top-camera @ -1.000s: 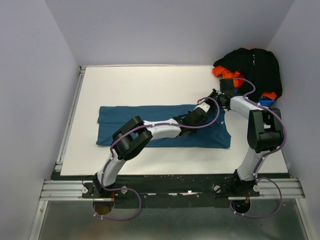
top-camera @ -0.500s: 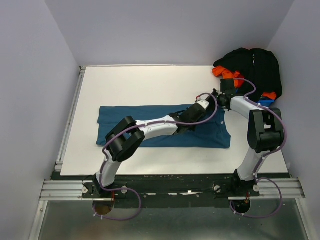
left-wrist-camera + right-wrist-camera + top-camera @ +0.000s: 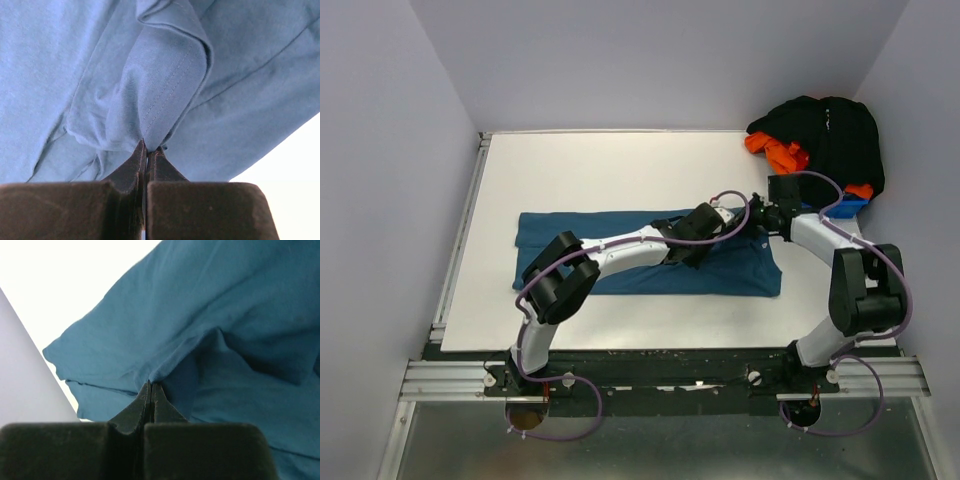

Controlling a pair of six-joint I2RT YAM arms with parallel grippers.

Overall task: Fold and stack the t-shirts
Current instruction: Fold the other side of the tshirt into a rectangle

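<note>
A teal-blue t-shirt (image 3: pixel 550 232) lies spread across the middle of the white table (image 3: pixel 620 170). My left gripper (image 3: pixel 710 226) reaches over its right half. In the left wrist view this gripper (image 3: pixel 146 146) is shut on a raised fold of the teal cloth (image 3: pixel 165 75). My right gripper (image 3: pixel 758 216) is at the shirt's far right corner. Seen from the right wrist, that gripper (image 3: pixel 151 385) is shut on a pinched ridge of the same shirt (image 3: pixel 225 315). Black (image 3: pixel 825 135) and orange (image 3: pixel 775 153) t-shirts lie heaped at the back right.
A small blue bin (image 3: pixel 850 207) sits under the heap, beside the right arm's forearm. Grey walls close in the table on three sides. A metal rail (image 3: pixel 460 240) runs along the table's left edge.
My left gripper has shut on the teal shirt's fold and its elbow has swung left. The right gripper, still shut, has moved nearer and a little right with the cloth.
</note>
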